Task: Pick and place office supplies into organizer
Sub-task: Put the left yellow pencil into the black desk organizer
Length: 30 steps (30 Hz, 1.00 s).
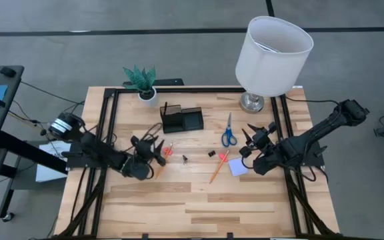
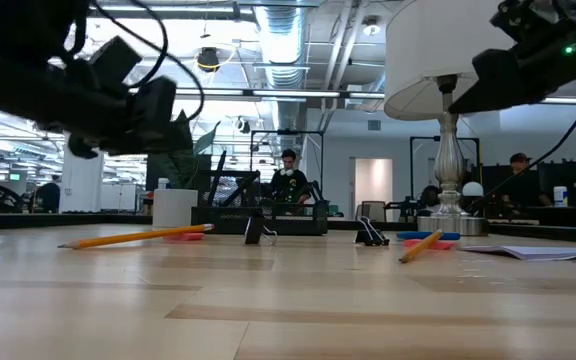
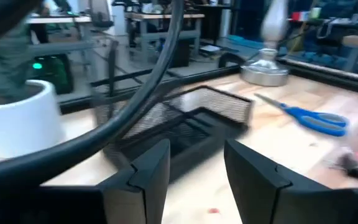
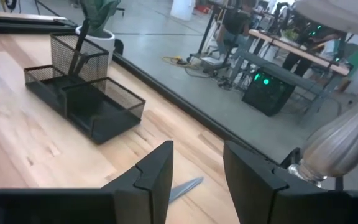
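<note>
The black mesh organizer (image 1: 182,121) stands at the table's far middle, a black pen (image 4: 78,55) upright in its taller cup. The blue-handled scissors (image 1: 229,131) lie to its right. One orange pencil (image 1: 218,167) lies beside the pale note pad (image 1: 238,167). The other pencil (image 2: 136,238) lies by a pink eraser (image 2: 183,236). Two small black clips (image 1: 185,159) (image 1: 212,153) sit between them. My left gripper (image 1: 156,152) hovers open left of the eraser, facing the organizer (image 3: 185,121). My right gripper (image 1: 249,142) hovers open above the note pad's far side.
A white-shaded lamp (image 1: 272,53) stands at the far right corner and a white plant pot (image 1: 148,95) at the far left. A black frame (image 1: 109,120) runs along the table's sides. Bare wood fills the near half (image 1: 199,207). People sit in the room beyond.
</note>
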Each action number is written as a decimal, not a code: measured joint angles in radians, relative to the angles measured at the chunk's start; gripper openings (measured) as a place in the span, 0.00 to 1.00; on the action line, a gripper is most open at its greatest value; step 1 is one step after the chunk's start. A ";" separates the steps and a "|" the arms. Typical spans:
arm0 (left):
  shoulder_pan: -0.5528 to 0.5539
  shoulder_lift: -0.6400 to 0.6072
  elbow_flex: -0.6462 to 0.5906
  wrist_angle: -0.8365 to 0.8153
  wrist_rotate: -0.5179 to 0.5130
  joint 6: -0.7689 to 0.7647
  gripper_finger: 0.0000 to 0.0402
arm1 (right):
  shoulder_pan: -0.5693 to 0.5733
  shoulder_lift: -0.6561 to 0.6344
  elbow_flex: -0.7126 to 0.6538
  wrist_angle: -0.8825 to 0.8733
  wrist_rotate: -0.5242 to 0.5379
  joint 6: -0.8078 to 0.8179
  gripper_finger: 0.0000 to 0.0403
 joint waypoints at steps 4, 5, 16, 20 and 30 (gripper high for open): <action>-0.003 0.032 0.084 -0.010 0.005 0.071 0.36 | -0.002 0.000 0.000 0.000 0.037 -0.012 0.34; 0.002 0.035 0.101 -0.010 0.007 0.076 0.36 | -0.003 0.000 0.000 0.000 0.048 -0.015 0.34; 0.094 0.037 0.151 -0.055 0.337 -0.003 0.36 | -0.008 0.000 0.000 -0.016 0.158 -0.096 0.33; 0.123 0.037 0.151 -0.088 0.386 -0.112 0.36 | -0.008 0.000 0.000 -0.056 0.169 -0.095 0.34; 0.137 0.038 0.152 -0.133 0.401 -0.213 0.36 | -0.008 0.000 0.000 -0.105 0.172 -0.095 0.33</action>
